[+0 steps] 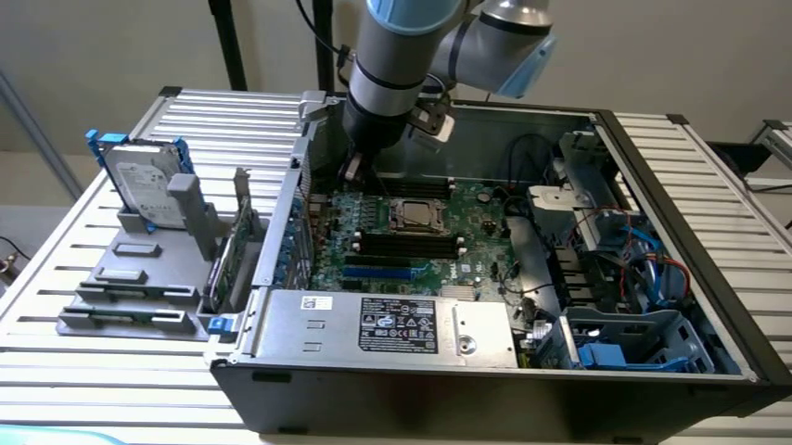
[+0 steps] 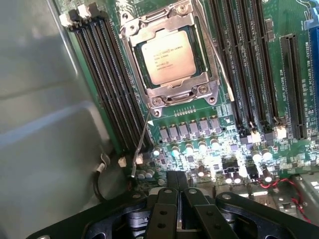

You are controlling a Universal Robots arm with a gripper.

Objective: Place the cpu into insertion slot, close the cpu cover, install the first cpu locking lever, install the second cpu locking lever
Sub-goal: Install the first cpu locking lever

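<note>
Already seated: the cpu (image 2: 168,57) lies under its cpu cover (image 2: 175,92).
Near that cover the gripper (image 2: 177,185), empty and pressed together, may slip off the thin locking lever (image 2: 141,146) and scrape the motherboard (image 2: 222,115).

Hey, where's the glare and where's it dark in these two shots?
Wrist view: glare whitens the capacitors near the shut gripper, while the cpu is evenly lit. Exterior view: the motherboard lies shaded inside the case; the slatted table is bright.
</note>
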